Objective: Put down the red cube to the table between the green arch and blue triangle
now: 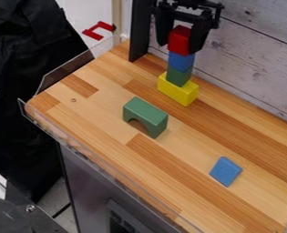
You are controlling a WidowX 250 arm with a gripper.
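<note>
The black pincer (181,40) is closed on the red cube (179,41), one finger along each side of it. Directly beneath the pincer, in line with the cube, comes a small tower: a blue block (181,61), under that a green block (178,76), and at the foot a wider yellow block (177,89) on the wooden table (79,113). The tower takes up the spot right below the pincer (whether the cube bears on the blue block or hangs a hair above it, I cannot tell).

Just beside the pincer, on its left in the view, a dark upright panel (141,32) rises from the table's rear edge, and close behind the pincer runs a wall of pale planks (255,50). Both crowd it on those sides. A red bracket-like piece (99,31) is farther left of the pincer, past the panel.

Lower in the view than the pincer and somewhat left, the green arch (146,110) stands with its opening down, near the yellow block but apart from it. Farthest from the pincer among the blocks, down and to the right, the blue triangle (225,171) lies on the table, well apart from the arch. Beyond the table's left edge, away from the pincer, hangs dark cloth (30,91).
</note>
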